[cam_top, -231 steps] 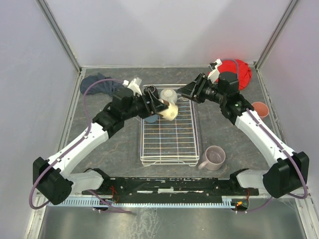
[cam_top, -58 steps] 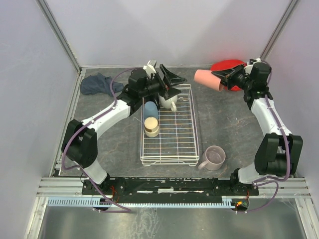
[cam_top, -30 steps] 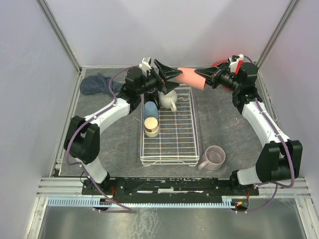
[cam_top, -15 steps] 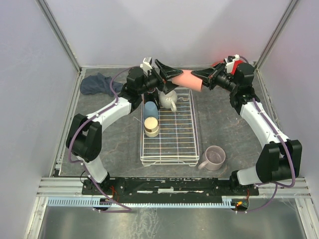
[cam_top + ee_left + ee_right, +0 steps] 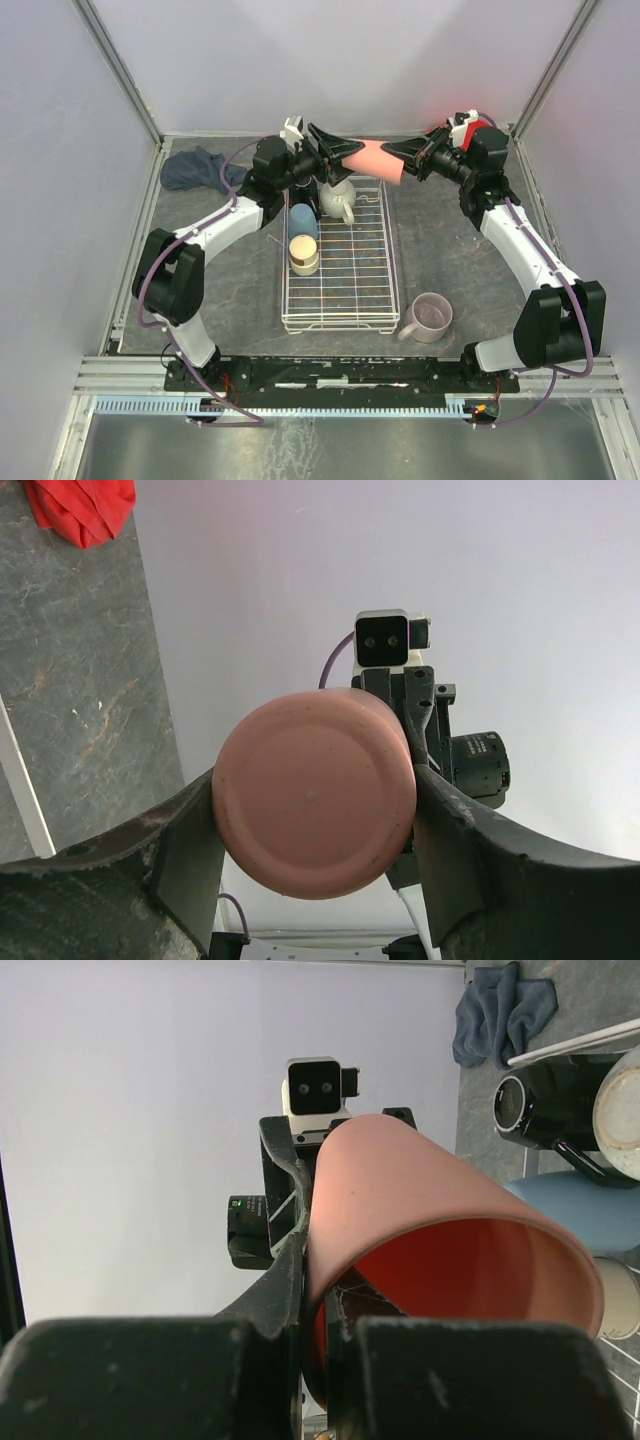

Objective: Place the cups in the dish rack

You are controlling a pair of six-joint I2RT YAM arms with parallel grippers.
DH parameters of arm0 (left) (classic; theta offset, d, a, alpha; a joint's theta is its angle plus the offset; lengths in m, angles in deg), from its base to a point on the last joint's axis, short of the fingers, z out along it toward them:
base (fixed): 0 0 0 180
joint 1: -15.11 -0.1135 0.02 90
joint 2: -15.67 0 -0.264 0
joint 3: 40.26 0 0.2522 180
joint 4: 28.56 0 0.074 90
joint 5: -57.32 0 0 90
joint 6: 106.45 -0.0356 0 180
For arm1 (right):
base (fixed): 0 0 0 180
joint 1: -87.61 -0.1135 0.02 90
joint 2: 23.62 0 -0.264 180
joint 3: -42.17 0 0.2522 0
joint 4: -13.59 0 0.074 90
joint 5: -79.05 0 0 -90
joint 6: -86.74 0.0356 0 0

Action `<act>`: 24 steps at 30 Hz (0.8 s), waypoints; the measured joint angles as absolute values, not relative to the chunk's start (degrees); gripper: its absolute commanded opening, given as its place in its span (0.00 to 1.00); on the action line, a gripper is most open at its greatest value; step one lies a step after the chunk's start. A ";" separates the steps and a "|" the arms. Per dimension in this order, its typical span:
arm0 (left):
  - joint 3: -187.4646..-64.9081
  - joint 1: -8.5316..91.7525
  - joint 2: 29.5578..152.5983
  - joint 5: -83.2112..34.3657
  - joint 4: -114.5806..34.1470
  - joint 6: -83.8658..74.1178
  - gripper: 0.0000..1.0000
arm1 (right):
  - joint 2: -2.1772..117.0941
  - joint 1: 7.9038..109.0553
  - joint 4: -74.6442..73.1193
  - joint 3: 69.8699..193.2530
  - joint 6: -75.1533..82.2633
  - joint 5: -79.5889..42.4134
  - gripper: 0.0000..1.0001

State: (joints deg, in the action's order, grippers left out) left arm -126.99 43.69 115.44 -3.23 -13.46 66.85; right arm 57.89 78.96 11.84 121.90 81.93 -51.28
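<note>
A salmon-orange tumbler (image 5: pixel 375 160) hangs on its side in the air above the far end of the white dish rack (image 5: pixel 340 325). My right gripper (image 5: pixel 397 162) is shut on its rim (image 5: pixel 430 1200), one finger inside the mouth. My left gripper (image 5: pixel 352 158) has a finger against each side of the tumbler's base (image 5: pixel 313 793). In the rack lie a blue tumbler (image 5: pixel 303 220), a cream cup (image 5: pixel 304 255) and a white mug (image 5: pixel 338 202). A black mug (image 5: pixel 530 1110) shows beside them. The mauve-pink mug (image 5: pixel 430 317) stands on the table right of the rack.
A dark blue cloth (image 5: pixel 195 168) lies at the back left of the table. A red cloth (image 5: pixel 480 124) sits at the back right, mostly behind my right arm. Metal frame posts and grey walls close in the table on three sides.
My right arm carried the salmon tumbler leftward to meet the left gripper. The left jaws, wide apart before, have come in against the tumbler's base.
</note>
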 measured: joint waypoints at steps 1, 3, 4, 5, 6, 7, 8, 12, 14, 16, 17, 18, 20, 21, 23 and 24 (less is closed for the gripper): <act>-126.51 43.69 115.39 -3.28 -12.98 67.07 0.15 | 57.89 78.90 11.78 121.90 81.80 -51.28 0.14; -125.57 43.69 115.18 -3.58 -12.23 67.16 0.10 | 57.89 78.81 11.21 121.90 81.23 -51.28 0.28; -124.84 43.73 114.80 -3.63 -12.19 67.14 0.09 | 57.87 78.70 10.84 121.90 80.68 -51.28 0.36; -124.32 43.73 114.37 -3.76 -12.32 67.03 0.08 | 57.83 78.61 10.18 121.90 80.14 -51.24 0.42; -123.49 43.75 113.45 -3.84 -13.44 66.57 0.07 | 57.67 78.59 9.42 121.90 79.13 -51.17 0.46; -122.72 43.78 112.42 -3.91 -14.68 65.96 0.07 | 57.41 78.59 8.26 121.90 77.80 -51.15 0.49; -122.20 43.80 111.29 -4.08 -16.32 64.87 0.07 | 57.08 78.52 7.06 121.90 76.75 -51.04 0.51; -121.26 43.84 104.90 -5.42 -25.61 57.22 0.06 | 55.99 78.28 1.33 122.36 70.98 -50.87 0.57; -120.98 44.02 101.36 -6.88 -30.11 53.22 0.06 | 55.84 78.33 -2.15 123.43 67.85 -50.39 0.58; -120.65 44.56 97.80 -9.13 -34.55 49.06 0.06 | 55.82 78.35 -5.99 124.94 64.42 -49.75 0.59; -120.43 45.02 96.03 -10.38 -36.80 46.92 0.06 | 55.82 78.35 -7.54 125.60 62.76 -49.40 0.60; -120.23 45.74 94.04 -11.62 -39.51 44.60 0.06 | 55.77 78.35 -9.55 126.45 60.64 -48.86 0.60; -119.77 47.49 91.05 -14.07 -43.88 40.91 0.06 | 55.69 78.61 -12.81 127.74 56.99 -47.76 0.61; -119.34 48.56 89.49 -15.84 -46.33 38.92 0.05 | 55.58 78.77 -13.93 128.09 55.79 -47.31 0.61; -118.18 50.68 86.70 -19.17 -50.66 35.90 0.05 | 55.07 79.20 -16.57 128.46 52.90 -46.21 0.61; -117.46 51.62 85.41 -20.63 -52.67 34.62 0.04 | 54.85 79.40 -17.60 128.46 51.85 -45.78 0.61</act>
State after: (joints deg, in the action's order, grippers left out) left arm -117.46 51.62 85.41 -20.63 -52.67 34.62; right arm 54.85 79.40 -17.60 128.46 51.85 -45.78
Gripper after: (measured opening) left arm 0.723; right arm 0.607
